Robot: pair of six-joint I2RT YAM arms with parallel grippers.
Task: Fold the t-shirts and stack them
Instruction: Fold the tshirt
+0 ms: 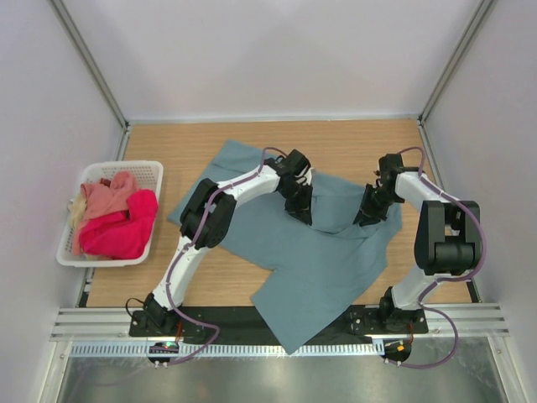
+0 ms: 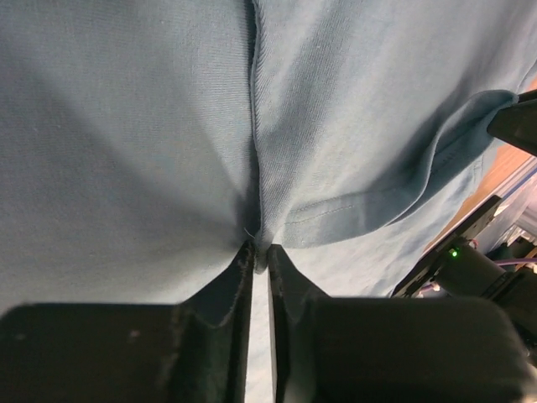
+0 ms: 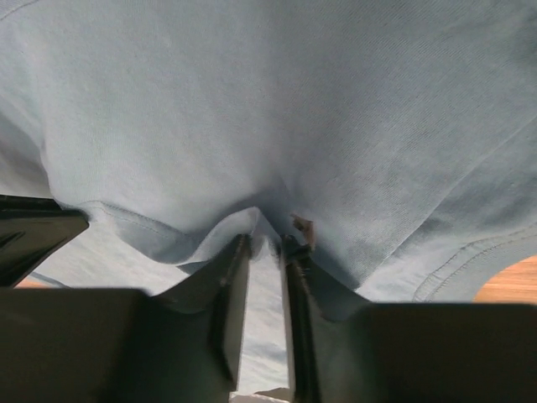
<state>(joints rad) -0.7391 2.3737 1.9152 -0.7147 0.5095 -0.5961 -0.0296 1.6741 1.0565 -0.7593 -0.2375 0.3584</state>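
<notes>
grey-teal t-shirt (image 1: 319,260), seemingly diagonal, far-left to near

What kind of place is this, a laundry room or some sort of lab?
Probably a robot test cell, not a laundry: a wooden table boxed in by white panels, left arm and right arm bolted at its near edge, and a grey-teal t-shirt spread beside a basket of shirts.

Wooden table (image 1: 352,143) is carrying a grey-teal t-shirt (image 1: 319,260), lying spread and rumpled across its middle, lower end trailing over the near edge. White slotted basket (image 1: 134,165) is sitting at the left edge.
</notes>
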